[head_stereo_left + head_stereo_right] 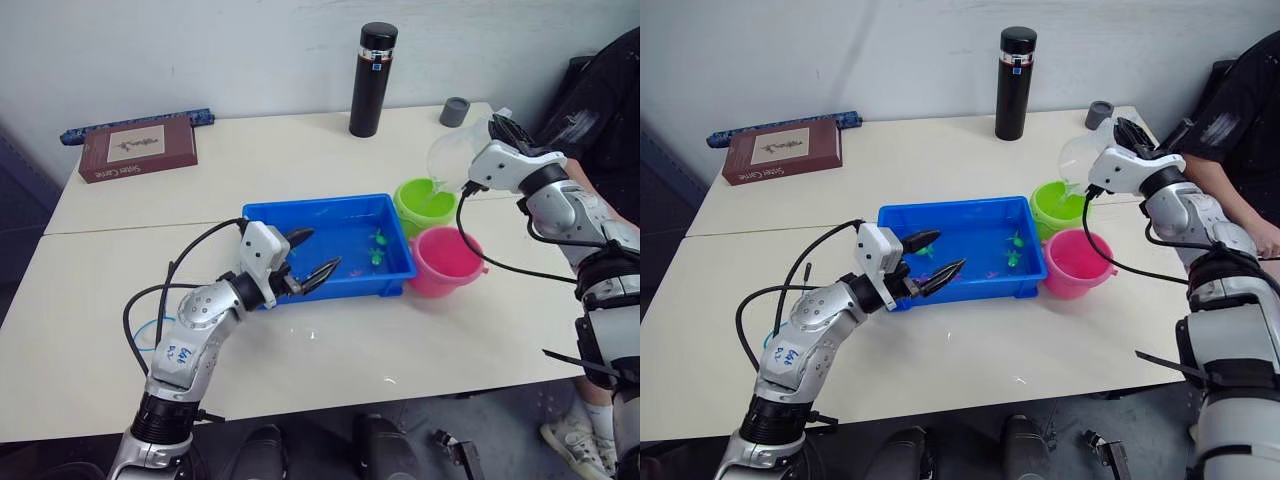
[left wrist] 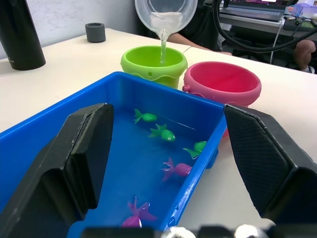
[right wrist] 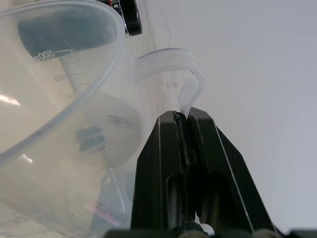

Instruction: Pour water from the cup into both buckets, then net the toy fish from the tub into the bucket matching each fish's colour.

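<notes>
My right gripper point(image 1: 497, 128) is shut on the handle of the clear cup point(image 1: 455, 150), which is tilted over the lime green bucket point(image 1: 425, 203). A thin stream of water point(image 2: 162, 47) runs from its spout into that bucket. The pink bucket point(image 1: 445, 260) stands just in front, touching the right end of the blue tub point(image 1: 315, 205). Green toy fish point(image 2: 163, 133) and pink toy fish point(image 2: 176, 169) lie in the tub's water. My left gripper point(image 1: 312, 255) is open, held high over the tub's near left part with nothing between its fingers point(image 2: 84, 153).
A tall black flask point(image 1: 372, 80) and a small grey cup point(image 1: 455, 111) stand at the table's far edge. A brown book point(image 1: 137, 147) lies at the far left. A person in black point(image 1: 600, 110) sits at the right side of the table.
</notes>
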{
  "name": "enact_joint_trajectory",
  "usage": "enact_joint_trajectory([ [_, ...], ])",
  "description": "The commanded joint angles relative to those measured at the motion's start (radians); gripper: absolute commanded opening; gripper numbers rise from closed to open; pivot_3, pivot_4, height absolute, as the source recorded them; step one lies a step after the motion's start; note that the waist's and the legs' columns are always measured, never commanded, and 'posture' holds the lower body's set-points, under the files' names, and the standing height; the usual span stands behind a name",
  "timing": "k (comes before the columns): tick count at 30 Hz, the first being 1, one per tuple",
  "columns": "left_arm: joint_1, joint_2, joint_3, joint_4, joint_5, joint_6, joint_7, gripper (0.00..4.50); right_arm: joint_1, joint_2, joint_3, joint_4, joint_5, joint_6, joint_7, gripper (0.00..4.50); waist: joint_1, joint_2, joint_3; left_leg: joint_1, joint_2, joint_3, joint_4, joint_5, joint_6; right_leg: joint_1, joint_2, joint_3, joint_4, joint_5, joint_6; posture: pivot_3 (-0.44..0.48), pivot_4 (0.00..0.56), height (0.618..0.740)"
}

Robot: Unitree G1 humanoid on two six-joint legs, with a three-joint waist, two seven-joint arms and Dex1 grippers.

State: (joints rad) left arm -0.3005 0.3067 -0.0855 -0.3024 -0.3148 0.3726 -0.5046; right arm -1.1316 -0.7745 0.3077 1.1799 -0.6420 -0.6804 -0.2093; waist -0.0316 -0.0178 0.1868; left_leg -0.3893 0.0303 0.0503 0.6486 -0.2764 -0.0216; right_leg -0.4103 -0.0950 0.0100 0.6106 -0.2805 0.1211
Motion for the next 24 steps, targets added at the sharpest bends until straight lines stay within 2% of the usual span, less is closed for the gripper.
enact_joint_trajectory([
  [1,0.007,-0.004,0.001,-0.046,-0.002,-0.007,0.003,3.82,-0.045,-0.033,0.005,-0.004,-0.016,-0.019,-0.042,0.06,0.0,0.0,0.0,0.0,0.0,0.0,0.0,0.0,0.0,0.0,0.0,0.0,0.0,0.0,0.0,0.0,0.15,0.74],
  [24,0.015,-0.001,0.006,-0.058,-0.001,0.002,0.013,3.82,-0.086,-0.034,0.079,0.028,-0.104,-0.023,-0.137,0.06,0.0,0.0,0.0,0.0,0.0,0.0,0.0,0.0,0.0,0.0,0.0,0.0,0.0,0.0,0.0,0.0,0.15,0.74],
])
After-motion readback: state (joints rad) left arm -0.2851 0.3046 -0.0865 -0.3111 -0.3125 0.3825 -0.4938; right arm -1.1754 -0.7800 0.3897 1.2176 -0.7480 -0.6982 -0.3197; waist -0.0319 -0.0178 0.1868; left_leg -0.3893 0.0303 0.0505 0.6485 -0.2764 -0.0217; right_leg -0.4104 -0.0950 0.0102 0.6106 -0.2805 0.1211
